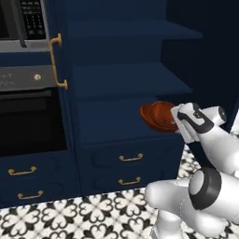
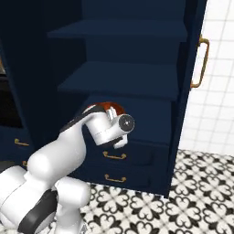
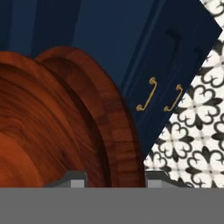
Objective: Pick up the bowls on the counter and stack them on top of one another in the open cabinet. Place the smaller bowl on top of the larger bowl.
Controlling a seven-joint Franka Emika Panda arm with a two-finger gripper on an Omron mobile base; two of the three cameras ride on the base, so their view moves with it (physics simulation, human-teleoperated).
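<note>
My gripper (image 1: 174, 122) is shut on the rims of two nested glossy reddish-brown bowls (image 1: 158, 116) and holds them tilted in the air. They hang in front of the open cabinet (image 1: 122, 80), level with the lowest navy shelf. From the right, the bowls peek out above the white hand, before the cabinet shelves (image 2: 123, 80). In the hand view the bowls' rims run down between my gripper (image 3: 116, 178) tips. The counter is out of view.
Two drawers with brass handles (image 1: 130, 158) sit under the shelves. A black oven (image 1: 28, 122) stands to the left, past a long brass handle (image 1: 57, 60). The cabinet door (image 2: 195, 68) stands open on the right against a white tiled wall (image 2: 220, 55). Patterned floor tiles (image 2: 192, 192) lie below.
</note>
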